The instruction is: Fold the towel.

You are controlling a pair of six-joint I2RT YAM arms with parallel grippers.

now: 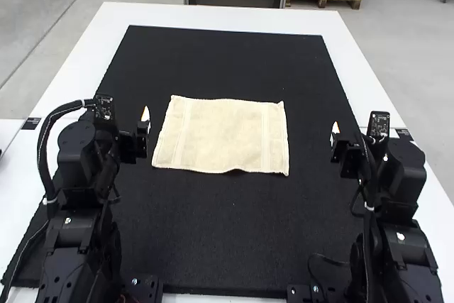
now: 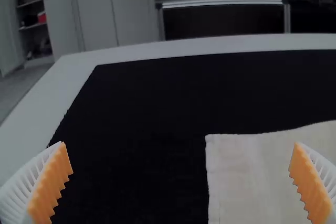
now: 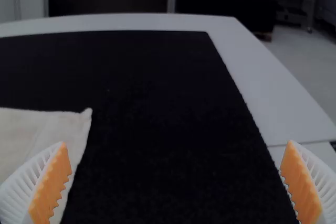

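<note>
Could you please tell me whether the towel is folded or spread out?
Spread out: the towel lies nearly flat on the black mat, its four corners wide apart.

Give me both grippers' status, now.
Left gripper: open, holding nothing.
Right gripper: open, holding nothing.

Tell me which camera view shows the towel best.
The high view: the whole towel lies spread there, all four corners visible. The left wrist view shows its left end; the right wrist view, its right end, each with one far corner.
</note>
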